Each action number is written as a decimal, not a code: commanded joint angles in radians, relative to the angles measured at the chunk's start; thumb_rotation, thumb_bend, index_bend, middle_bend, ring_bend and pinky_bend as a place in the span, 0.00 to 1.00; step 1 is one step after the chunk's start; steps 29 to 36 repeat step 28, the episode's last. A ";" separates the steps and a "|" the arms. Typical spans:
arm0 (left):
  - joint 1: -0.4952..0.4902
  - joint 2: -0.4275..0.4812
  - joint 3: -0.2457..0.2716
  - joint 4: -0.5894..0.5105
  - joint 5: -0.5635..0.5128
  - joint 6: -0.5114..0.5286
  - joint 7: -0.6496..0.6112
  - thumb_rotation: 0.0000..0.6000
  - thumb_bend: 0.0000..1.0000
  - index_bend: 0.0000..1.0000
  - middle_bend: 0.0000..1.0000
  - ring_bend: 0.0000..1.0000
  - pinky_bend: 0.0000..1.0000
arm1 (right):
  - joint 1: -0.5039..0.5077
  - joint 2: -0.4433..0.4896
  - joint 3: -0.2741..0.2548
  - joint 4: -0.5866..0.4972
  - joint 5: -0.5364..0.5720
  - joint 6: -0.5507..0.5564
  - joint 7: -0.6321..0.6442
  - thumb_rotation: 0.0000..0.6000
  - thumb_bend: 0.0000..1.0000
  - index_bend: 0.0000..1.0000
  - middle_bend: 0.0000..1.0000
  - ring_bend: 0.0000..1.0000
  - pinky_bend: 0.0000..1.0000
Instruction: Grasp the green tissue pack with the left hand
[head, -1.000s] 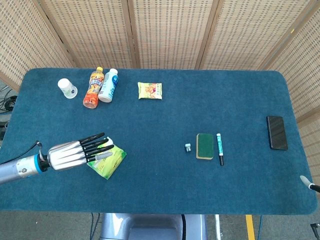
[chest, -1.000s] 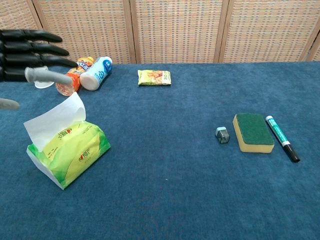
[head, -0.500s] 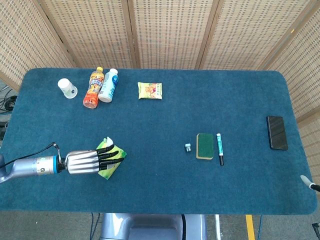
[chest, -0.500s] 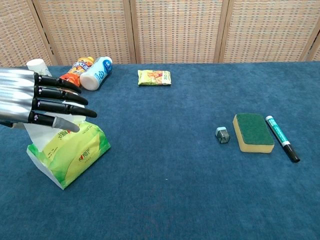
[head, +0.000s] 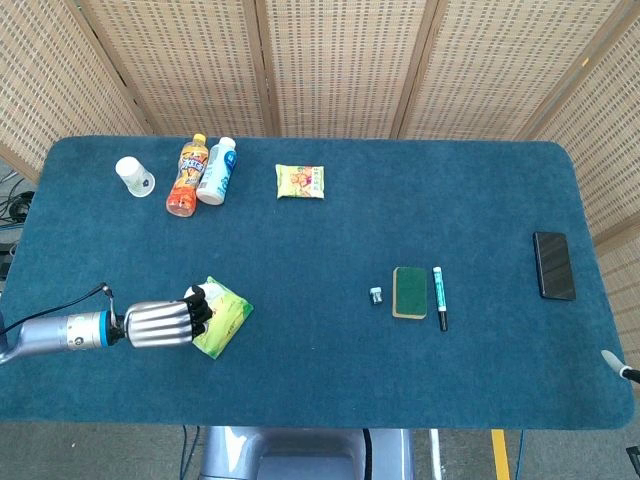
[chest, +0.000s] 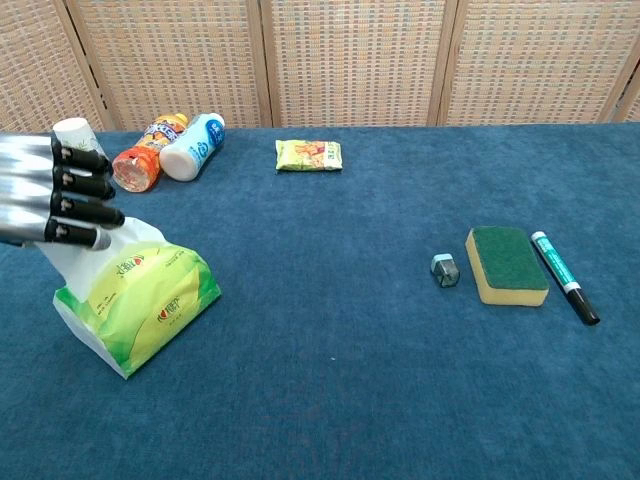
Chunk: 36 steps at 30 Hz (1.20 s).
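Observation:
The green tissue pack (head: 224, 315) (chest: 142, 303) lies on the blue table at the near left, with a white tissue sticking up from its top. My left hand (head: 160, 323) (chest: 55, 192) is at the pack's left end. Its dark fingers (chest: 88, 212) are curled down over the white tissue and the pack's top edge, gripping it. The thumb is hidden. Of my right hand only a grey tip (head: 612, 362) shows, at the right edge of the head view.
At the back left are a white cup (head: 133, 176), an orange bottle (head: 186, 176) and a white-blue bottle (head: 216, 170). A yellow snack packet (head: 300, 181) lies behind the middle. A small clip (head: 377, 294), a sponge (head: 409, 291), a marker (head: 439, 297) and a phone (head: 554, 264) lie to the right.
The left hand came down from above onto the pack, then its outstretched fingers curled in over the tissue and the pack's left end. The pack has stayed in place.

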 joint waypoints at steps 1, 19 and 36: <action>0.003 -0.013 -0.085 -0.017 -0.121 0.078 -0.045 1.00 0.60 0.89 0.51 0.51 0.45 | 0.000 0.001 -0.001 0.000 -0.001 -0.002 0.003 1.00 0.00 0.00 0.00 0.00 0.00; -0.102 -0.079 -0.531 -0.861 -0.917 -0.327 -0.241 1.00 0.54 0.89 0.52 0.51 0.46 | 0.009 0.002 -0.002 0.010 0.005 -0.028 0.021 1.00 0.00 0.00 0.00 0.00 0.00; -0.175 -0.118 -0.614 -0.964 -1.262 -0.601 -0.161 1.00 0.52 0.89 0.52 0.51 0.46 | 0.018 0.005 -0.001 0.015 0.013 -0.051 0.040 1.00 0.00 0.00 0.00 0.00 0.00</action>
